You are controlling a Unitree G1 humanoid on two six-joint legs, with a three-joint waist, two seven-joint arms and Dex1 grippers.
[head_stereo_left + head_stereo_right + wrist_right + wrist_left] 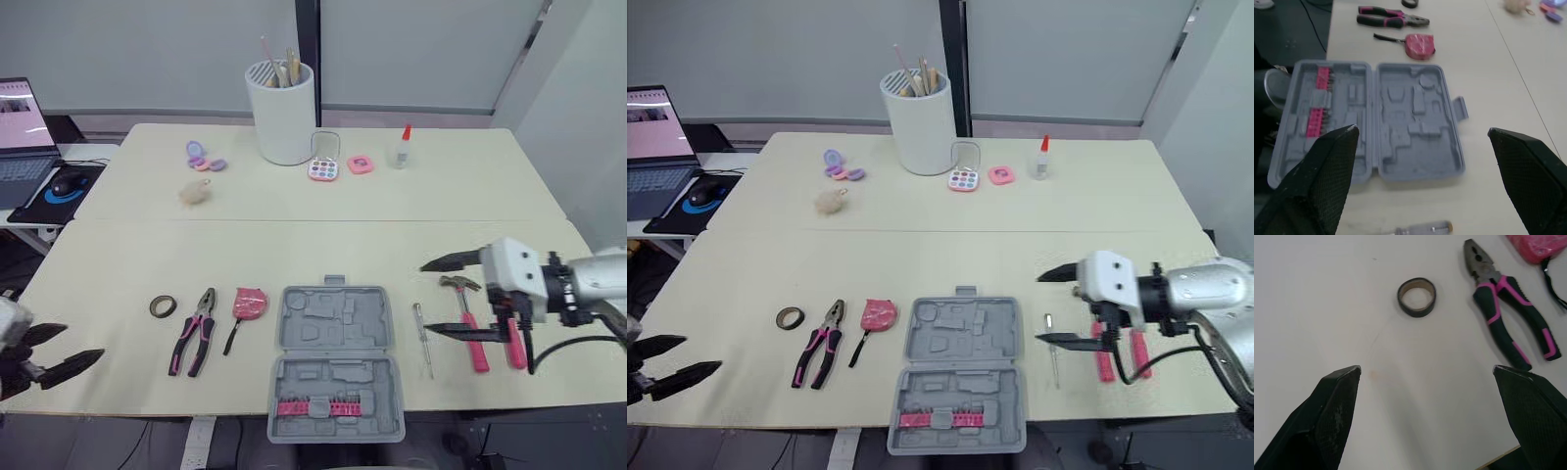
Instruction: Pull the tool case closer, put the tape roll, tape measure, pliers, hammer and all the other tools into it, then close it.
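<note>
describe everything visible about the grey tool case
The tool case is grey moulded plastic, lying open and flat on the cream table near its front edge. Its two hinged halves show shaped recesses, empty except for a pink row of bits in the near half. A small tab sticks out from the far edge. It lies between the tape measure and screwdriver, touching neither.

We see the grey tool case [375, 333] lying open at the near edge of the tabletop [118, 264], with a pink strip of bits [313, 408] in its near half. To its left lie the pink tape measure [250, 303], the pink-and-black pliers [196, 331] and the dark tape roll [163, 306]. To its right lie a screwdriver [423, 338] and the pink-handled hammer [470, 328].
</note>
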